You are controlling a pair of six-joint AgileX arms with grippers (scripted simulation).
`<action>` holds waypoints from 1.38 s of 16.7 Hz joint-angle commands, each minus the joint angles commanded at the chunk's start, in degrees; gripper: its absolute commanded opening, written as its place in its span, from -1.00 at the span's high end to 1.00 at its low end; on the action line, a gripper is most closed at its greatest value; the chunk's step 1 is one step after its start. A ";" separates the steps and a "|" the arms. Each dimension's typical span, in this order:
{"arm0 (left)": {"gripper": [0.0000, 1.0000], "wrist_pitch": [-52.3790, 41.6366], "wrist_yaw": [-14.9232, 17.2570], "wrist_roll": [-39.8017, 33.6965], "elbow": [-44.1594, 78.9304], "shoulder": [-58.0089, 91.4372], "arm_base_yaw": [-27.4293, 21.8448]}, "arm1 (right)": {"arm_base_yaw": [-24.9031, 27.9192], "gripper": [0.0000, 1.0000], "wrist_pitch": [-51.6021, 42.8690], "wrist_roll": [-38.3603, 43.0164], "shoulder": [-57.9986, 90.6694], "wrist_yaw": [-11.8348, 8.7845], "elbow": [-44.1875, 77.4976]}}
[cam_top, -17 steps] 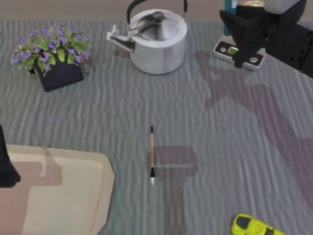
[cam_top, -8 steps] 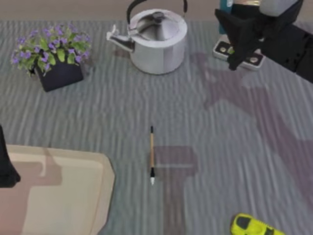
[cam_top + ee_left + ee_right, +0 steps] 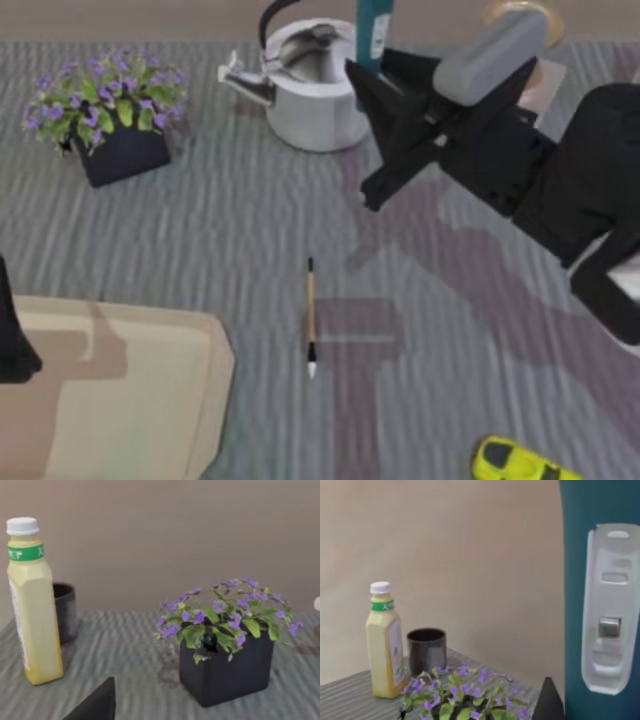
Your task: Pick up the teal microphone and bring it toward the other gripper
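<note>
The teal microphone hangs upright above the table at the back, just right of the kettle. Its slim teal handle and white side panel fill one side of the right wrist view. My right gripper is shut on it from the right, and one dark finger shows beside the handle. The microphone's head is out of view. My left gripper stays parked at the table's left edge over the tray. Only one of its fingers shows, far off to one side.
A silver kettle stands at the back middle and a potted purple plant at the back left. A thin brown paintbrush lies mid-table. A beige tray fills the front left, a yellow toy car the front right. A juice bottle and dark cup stand beyond the plant.
My right arm has swung from the back right corner toward the left, carrying the microphone to just beside the kettle. The left arm has not moved.
</note>
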 joint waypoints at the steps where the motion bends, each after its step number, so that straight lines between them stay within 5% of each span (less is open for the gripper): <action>1: -1.00 0.00 0.00 0.00 0.00 0.00 0.00 | 1.03 1.00 0.62 0.07 -0.29 1.03 -0.45; 14: -1.00 0.90 1.72 0.22 1.55 1.96 -0.60 | 1.44 1.00 0.89 0.10 -0.42 1.44 -0.64; 18: -1.00 5.21 9.74 1.34 9.00 13.01 -3.19 | 1.44 1.00 0.89 0.10 -0.42 1.44 -0.64; 23: -1.00 12.62 24.09 3.34 22.09 36.52 -7.76 | 1.44 1.00 0.89 0.10 -0.42 1.44 -0.64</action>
